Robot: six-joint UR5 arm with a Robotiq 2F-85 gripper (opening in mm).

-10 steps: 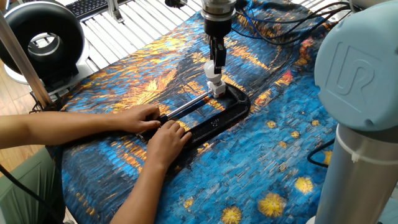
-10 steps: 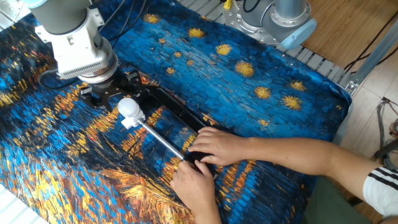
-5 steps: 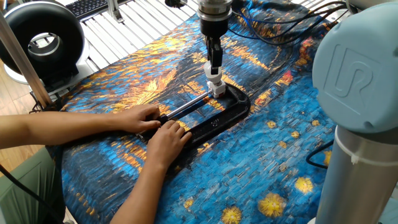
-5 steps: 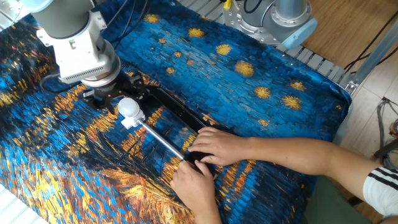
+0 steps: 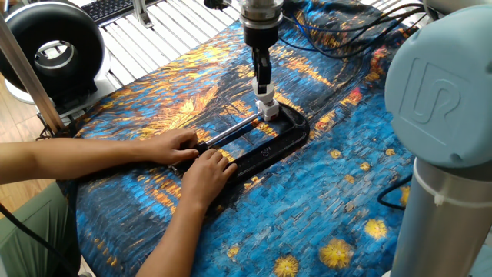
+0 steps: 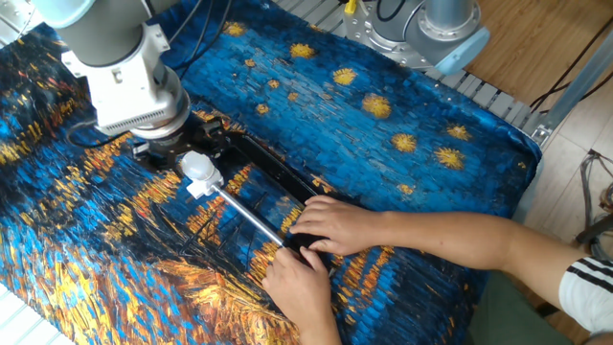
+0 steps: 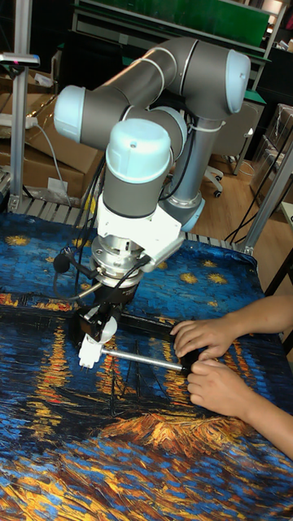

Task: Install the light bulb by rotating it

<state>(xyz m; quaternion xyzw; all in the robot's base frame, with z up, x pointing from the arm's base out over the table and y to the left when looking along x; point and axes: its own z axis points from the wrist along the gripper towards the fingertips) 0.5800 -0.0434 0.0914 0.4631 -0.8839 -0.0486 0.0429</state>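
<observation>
The light bulb (image 5: pixel 265 97) is a small white globe standing upright on the white socket block (image 5: pixel 270 112), which sits at the far end of a black C-clamp (image 5: pixel 286 137). My gripper (image 5: pixel 264 83) comes straight down over the bulb, its dark fingers closed around the globe's top. In the other fixed view the light bulb (image 6: pixel 194 165) shows just in front of the gripper (image 6: pixel 182 156), with the socket block (image 6: pixel 199 185) below it. The tall fixed view has the light bulb (image 7: pixel 106 328) under the gripper (image 7: pixel 101 319).
A person's two hands (image 5: pixel 192 158) press on the clamp's near end and its steel rod (image 5: pixel 231 131). A painted blue and orange cloth (image 5: pixel 323 192) covers the table. A black ring lamp (image 5: pixel 50 50) stands at the far left. Cables (image 5: pixel 346 27) trail behind the arm.
The wrist has turned about its vertical axis and shifted slightly over the bulb. The bulb, socket, clamp and hands have stayed in place.
</observation>
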